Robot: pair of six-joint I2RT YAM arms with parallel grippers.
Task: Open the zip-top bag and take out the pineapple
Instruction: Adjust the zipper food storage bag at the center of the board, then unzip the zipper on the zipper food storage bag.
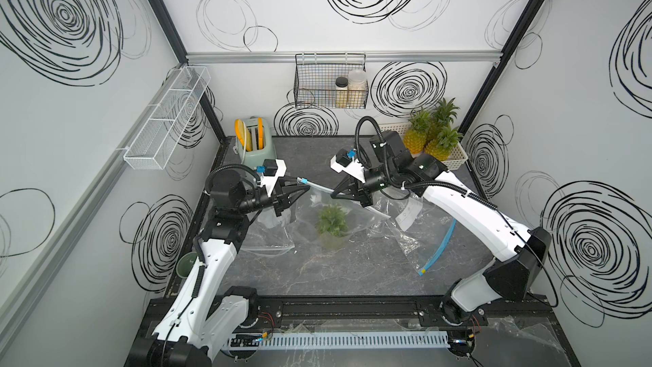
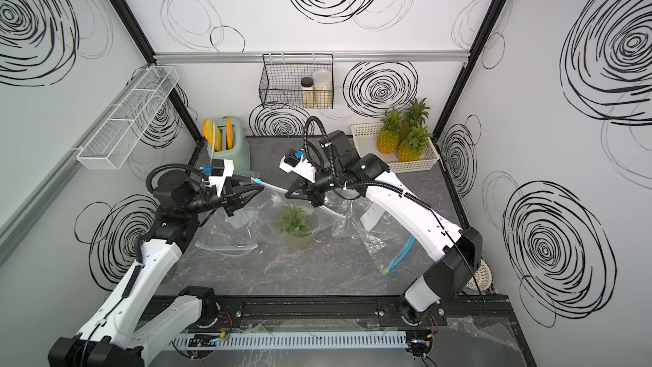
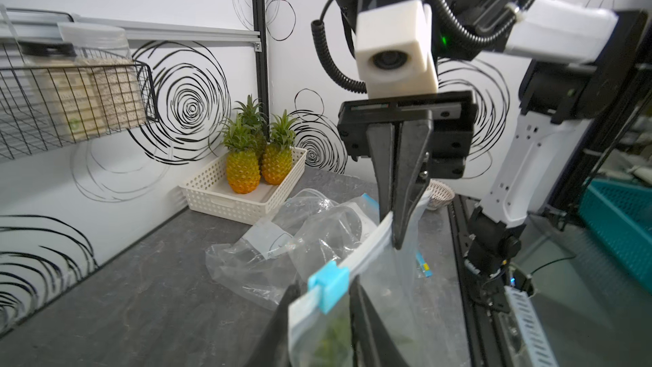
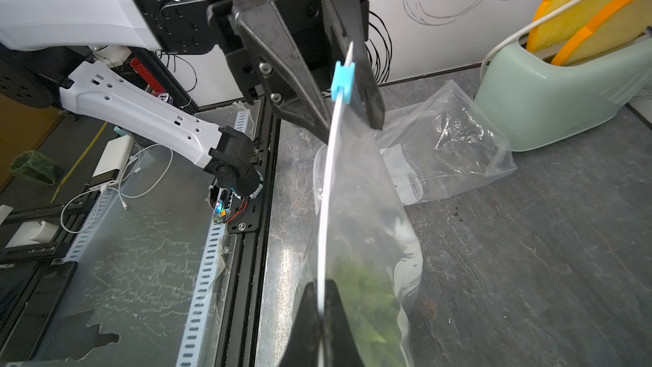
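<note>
The clear zip-top bag (image 1: pixel 312 206) hangs above the table, stretched between both grippers by its white zip strip (image 1: pixel 319 186). The pineapple (image 1: pixel 331 224) sits inside it, green leaves up, and its leaves show through the film in the right wrist view (image 4: pixel 363 291). My left gripper (image 1: pixel 304 184) is closing on the blue slider (image 3: pixel 328 285) at the strip's left end, one finger on each side. My right gripper (image 1: pixel 333 194) is shut on the strip further right, and its fingertips (image 4: pixel 310 298) pinch the white band.
Empty clear bags (image 1: pixel 268 234) (image 1: pixel 412 231) lie on the table under the left arm and under the right arm. At the back right, a white basket (image 1: pixel 457 162) holds three pineapples. A green toaster (image 1: pixel 255 151) stands back left. A wire basket (image 1: pixel 317 93) hangs on the rear wall.
</note>
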